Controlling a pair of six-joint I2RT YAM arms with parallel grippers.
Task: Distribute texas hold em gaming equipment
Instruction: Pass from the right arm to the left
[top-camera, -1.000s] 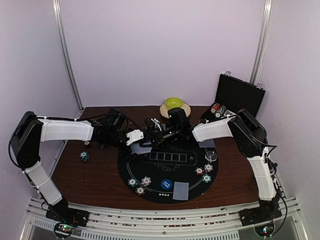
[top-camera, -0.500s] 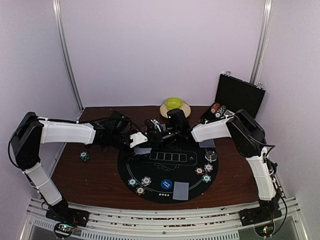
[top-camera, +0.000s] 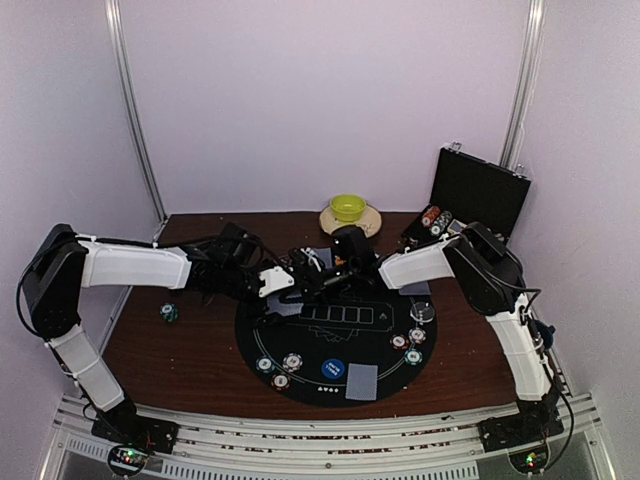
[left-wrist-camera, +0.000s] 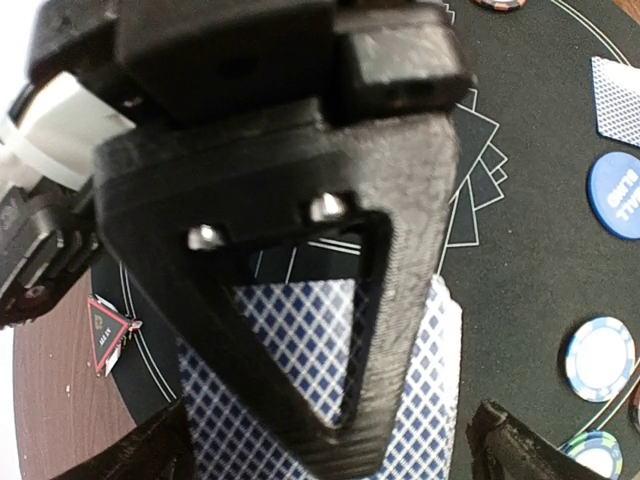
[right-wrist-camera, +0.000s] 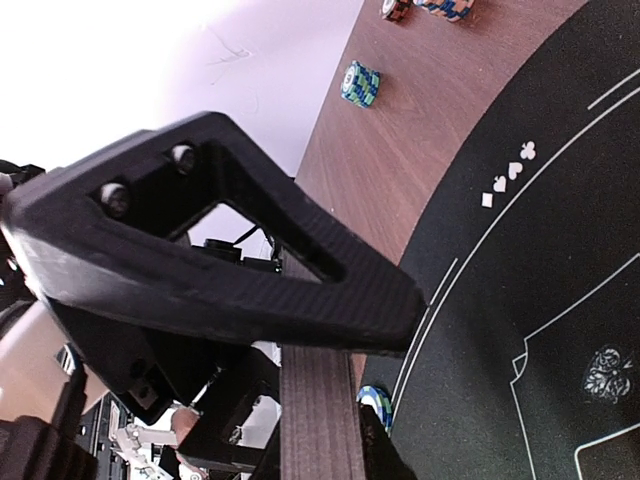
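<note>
My right gripper (right-wrist-camera: 345, 400) is shut on a deck of playing cards (right-wrist-camera: 318, 420), seen edge-on in the right wrist view. In the left wrist view the deck's blue-checked back (left-wrist-camera: 300, 340) shows under a right finger (left-wrist-camera: 400, 300). My left gripper (left-wrist-camera: 330, 450) is open, its fingertips (left-wrist-camera: 505, 445) on either side of the deck. Both grippers meet over the far left of the black round mat (top-camera: 335, 345). On the mat lie poker chips (top-camera: 292, 361), a blue disc (top-camera: 333, 368), a clear disc (top-camera: 423, 312) and a face-down card (top-camera: 362, 380). A red triangle marker (left-wrist-camera: 105, 335) lies at the mat's edge.
An open black case (top-camera: 478, 190) with chips (top-camera: 436, 220) stands at the back right. A green bowl on its plate (top-camera: 348, 207) sits at the back middle. Several chip stacks lie on the brown table left of the mat. Another card (top-camera: 415, 288) lies at the mat's right edge.
The right gripper has shifted a little left and nearer with the deck. The left gripper has moved right, closer around the deck, and stays wide.
</note>
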